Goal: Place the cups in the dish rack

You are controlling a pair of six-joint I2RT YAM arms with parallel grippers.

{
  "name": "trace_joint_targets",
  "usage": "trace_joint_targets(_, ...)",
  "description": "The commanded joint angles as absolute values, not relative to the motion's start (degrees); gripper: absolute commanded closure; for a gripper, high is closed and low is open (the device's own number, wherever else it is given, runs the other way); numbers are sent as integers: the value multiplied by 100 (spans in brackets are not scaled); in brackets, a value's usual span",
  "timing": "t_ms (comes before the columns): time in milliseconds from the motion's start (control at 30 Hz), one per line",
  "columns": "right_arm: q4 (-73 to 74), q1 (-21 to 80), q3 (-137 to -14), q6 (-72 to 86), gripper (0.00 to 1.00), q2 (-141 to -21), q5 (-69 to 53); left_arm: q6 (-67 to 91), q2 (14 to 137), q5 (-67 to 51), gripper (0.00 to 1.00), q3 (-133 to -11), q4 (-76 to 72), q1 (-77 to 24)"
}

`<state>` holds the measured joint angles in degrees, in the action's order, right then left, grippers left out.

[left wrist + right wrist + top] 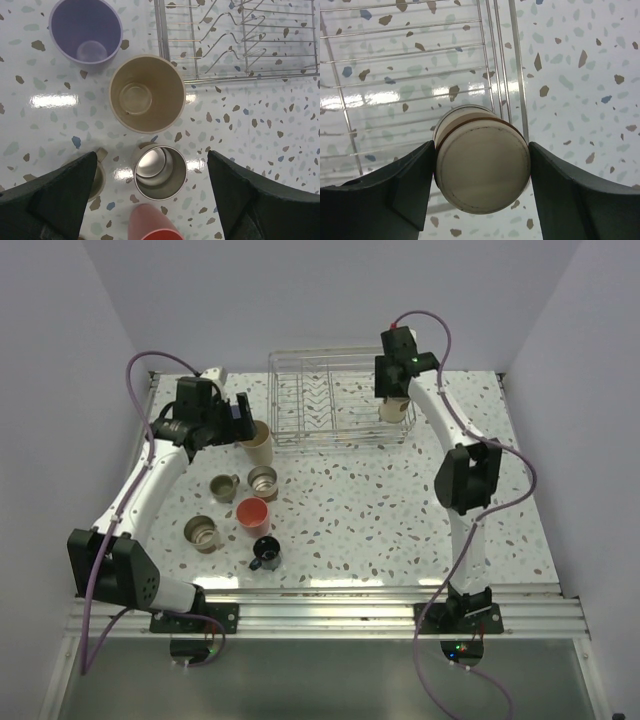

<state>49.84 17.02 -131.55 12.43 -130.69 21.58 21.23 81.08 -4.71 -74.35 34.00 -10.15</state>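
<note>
The wire dish rack point(335, 400) stands at the back middle. My right gripper point(396, 398) is shut on a grey-beige cup point(395, 412), held upside down over the rack's right end. In the right wrist view the cup's base point(481, 170) faces the camera between the fingers, above the rack's edge wires point(512, 65). My left gripper point(238, 420) is open and empty, hovering above the tall beige tumbler point(260, 445). In its wrist view a grey metallic cup point(160, 172) lies below the open fingers, with the beige tumbler point(147, 93), lavender cup point(86, 30) and coral tumbler point(150, 225) around it.
On the left of the table stand a handled grey cup point(224, 486), a grey cup point(263, 480), another grey cup point(203, 533), the coral tumbler point(252, 514) and a small black mug point(266, 554). White walls close in the table on three sides.
</note>
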Motion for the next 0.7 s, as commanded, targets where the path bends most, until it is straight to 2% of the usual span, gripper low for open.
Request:
trace_joint_targets(0,4817,1854,-12517,1274,100,-12191,2198,2074,8147,-712,6,-7445,3279,-1011)
trace_joint_targets(167,4255,1890,-11866,1257,100,-12067,2065,2109,8104,-773,7,-7383,3217,-1037)
trace_joint_targets(567,3630,1890,-11936,1266,100,-12902,2030,2066,7787,-598,7,-7339,3384,-1028)
trace_joint_targets(667,3622,1898,-11430,1318,100,-12701,2013,2030,7743,-528,7,-7365,3428,-1037)
